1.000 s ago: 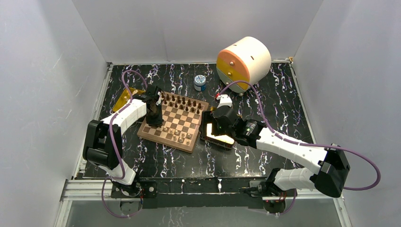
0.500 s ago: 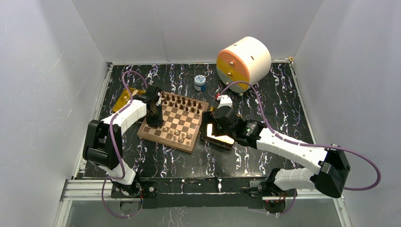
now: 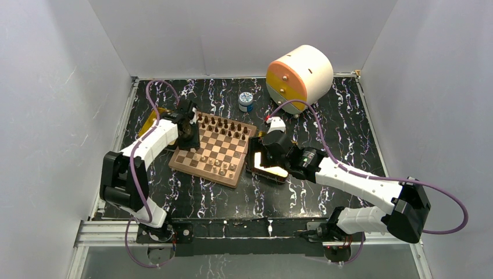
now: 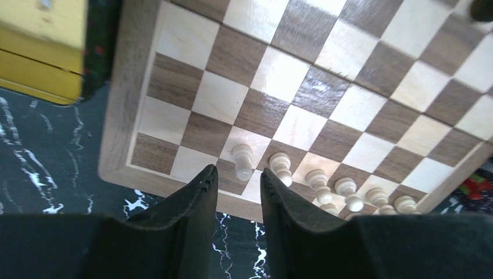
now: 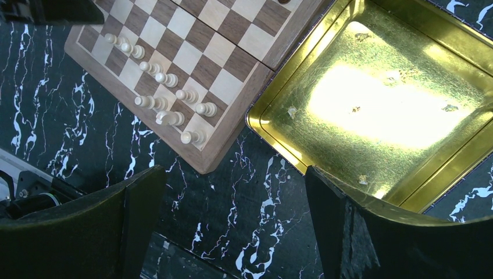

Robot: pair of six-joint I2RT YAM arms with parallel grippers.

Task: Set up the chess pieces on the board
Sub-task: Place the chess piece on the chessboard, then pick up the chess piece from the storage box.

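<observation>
As my left gripper (image 4: 237, 174) hangs parted, empty, near a pale pawn (image 4: 242, 161) on the board (image 4: 325, 87), right gripper (image 5: 232, 174) splayed, I'd fetch another next.

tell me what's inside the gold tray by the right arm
In the gold tray, only tiny specks, nothing else visible. The right claw covers one corner.

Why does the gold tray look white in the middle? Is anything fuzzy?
Right wrist view: glare whitens the gold tray. Top external view: same bright patch. Left wrist view: the left gripper looks nearly black; the board is sharp, slightly glossy.
</observation>
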